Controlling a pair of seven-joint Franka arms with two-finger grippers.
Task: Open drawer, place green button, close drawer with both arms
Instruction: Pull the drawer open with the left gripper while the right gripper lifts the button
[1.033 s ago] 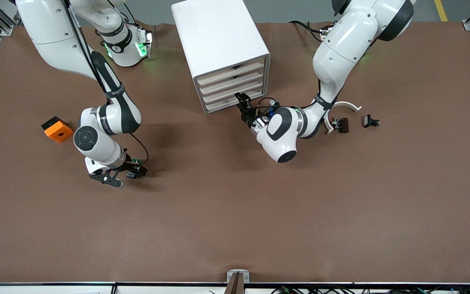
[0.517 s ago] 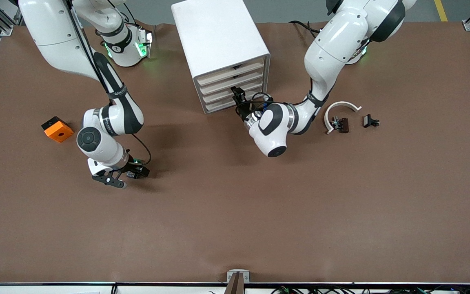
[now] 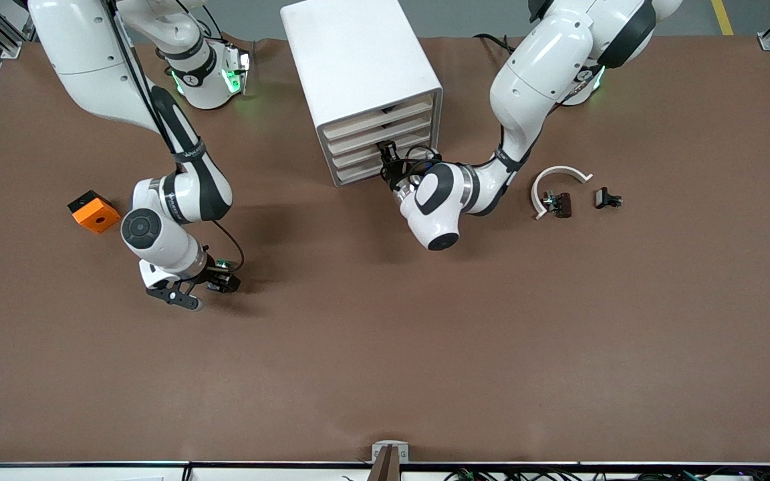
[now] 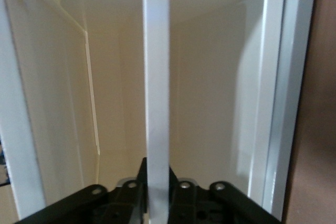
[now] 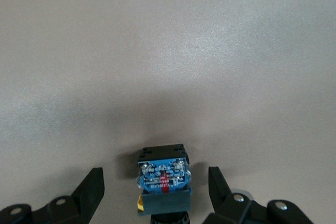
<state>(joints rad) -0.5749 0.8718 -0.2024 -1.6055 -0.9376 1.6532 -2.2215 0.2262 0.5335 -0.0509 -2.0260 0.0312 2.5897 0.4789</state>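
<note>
The white cabinet (image 3: pixel 358 67) stands between the arms' bases, its four cream drawer fronts all flush. My left gripper (image 3: pixel 387 155) is at the drawer (image 3: pixel 358 172), the second from the bottom. In the left wrist view the gripper (image 4: pixel 157 174) is shut on a white lip (image 4: pixel 156 77) of the drawer front, one finger on each side. The button (image 3: pixel 222 282) stands on the table toward the right arm's end. My right gripper (image 3: pixel 201 288) is open around it. In the right wrist view the button's blue part (image 5: pixel 163 177) sits between the spread fingers (image 5: pixel 92 187), untouched.
An orange cube (image 3: pixel 94 212) with a hole lies beside the right arm, toward the table's end. A white arc (image 3: pixel 559 177) and two small black clips (image 3: pixel 557 202) (image 3: pixel 607 198) lie beside the left arm.
The left arm has swung toward the cabinet, bringing its gripper from just in front of the lower drawers onto the drawer front. The right gripper has barely shifted around the button.
</note>
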